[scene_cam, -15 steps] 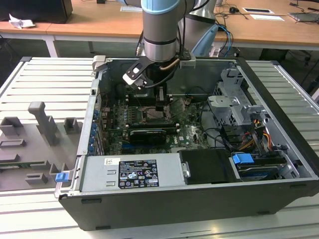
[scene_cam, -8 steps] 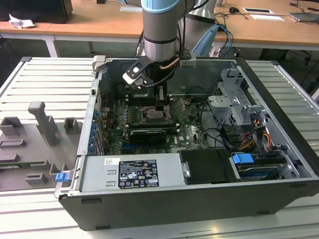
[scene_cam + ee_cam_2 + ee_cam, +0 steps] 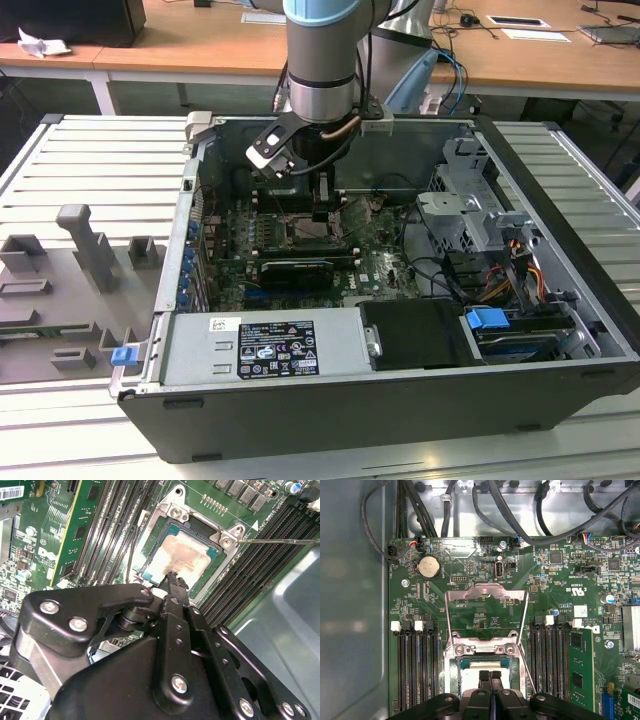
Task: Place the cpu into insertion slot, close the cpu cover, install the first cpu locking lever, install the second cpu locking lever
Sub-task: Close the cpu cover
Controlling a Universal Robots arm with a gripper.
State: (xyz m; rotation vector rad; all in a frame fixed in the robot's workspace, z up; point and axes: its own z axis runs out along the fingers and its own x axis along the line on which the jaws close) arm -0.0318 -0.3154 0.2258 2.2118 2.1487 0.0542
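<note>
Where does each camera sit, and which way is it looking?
Exterior view: off the arm, above the open computer case, looking down inside; shows arm and gripper.
First wrist view: on the wrist, looks along the shut gripper at the open cpu cover.
Second wrist view: on the wrist, behind the gripper, facing the cpu.
Both wrist views share gripper and cpu.

Diffuse overhead room light renders the ribbed pale-grey metal table point(image 3: 90, 170) bright at nine o'clock in the exterior view, while the green motherboard point(image 3: 388, 250) sits dim in the shadow of the grey-and-blue arm point(image 3: 320, 60). In the second wrist view the square silvery-grey chip top point(image 3: 177, 555) shows washed-out glare; in the first wrist view soft reflections streak the grey sheet-metal case wall point(image 3: 350, 625).
</note>
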